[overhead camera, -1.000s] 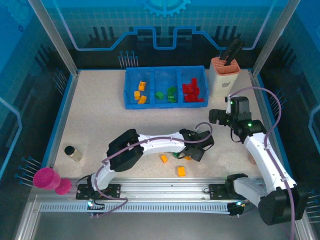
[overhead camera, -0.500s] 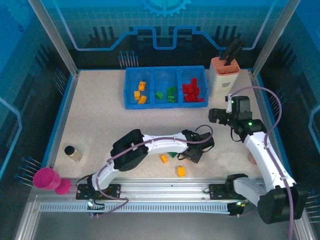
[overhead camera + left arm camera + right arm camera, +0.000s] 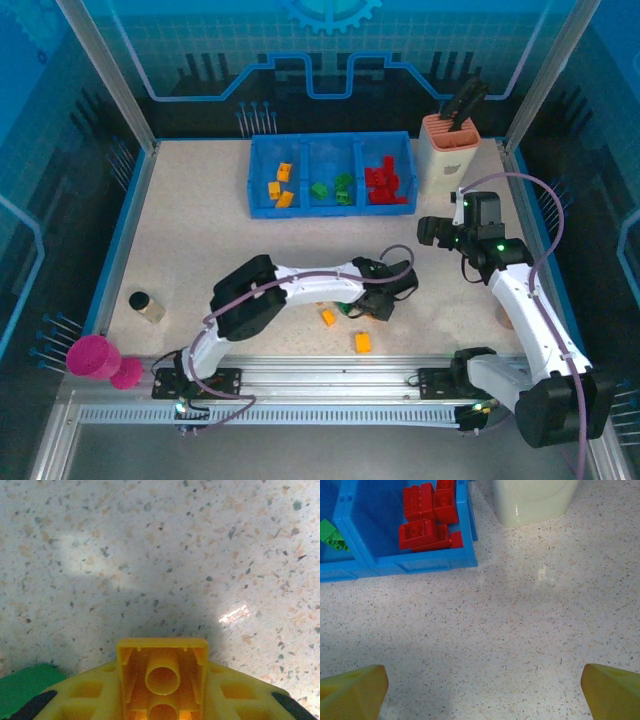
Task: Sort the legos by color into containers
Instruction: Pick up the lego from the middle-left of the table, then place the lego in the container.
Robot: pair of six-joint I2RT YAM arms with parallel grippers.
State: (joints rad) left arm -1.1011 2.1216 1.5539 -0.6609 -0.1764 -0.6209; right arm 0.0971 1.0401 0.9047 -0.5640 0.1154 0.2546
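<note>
**Left gripper** (image 3: 385,300): near centre of the table (image 3: 200,235), low over the surface. In the wrist view it is clenched on an orange-yellow brick (image 3: 162,672). The brick's hollow underside faces the camera, and the fingers (image 3: 85,700) sit flush on both flanks.

**Green brick** (image 3: 25,685): on the table just left of the held piece, close beside the left finger.

**Loose orange bricks**: three, near centre, two (image 3: 327,317) left of the gripper and one (image 3: 363,342) nearer the table edge.

**Right gripper** (image 3: 428,232): right of centre, released and spread wide, with nothing between its fingertips (image 3: 352,692).

**Blue tray** (image 3: 330,209): far centre. Orange pieces (image 3: 280,185) fill the left compartment, green pieces (image 3: 332,188) the middle and red pieces (image 3: 383,183) the right.

**Hazards, as judged:**
- The flanks are smooth and how deep the hold goes is hidden, so the brick may pivot or slip out on the lift.
- The green neighbour lies close enough to be dragged or flicked as the fingers rise.
- The matching compartment is the far-left one. A release short of it, or over the dividing wall, would drop orange among green.
- A high release could bounce the brick out of the low tray.
</note>
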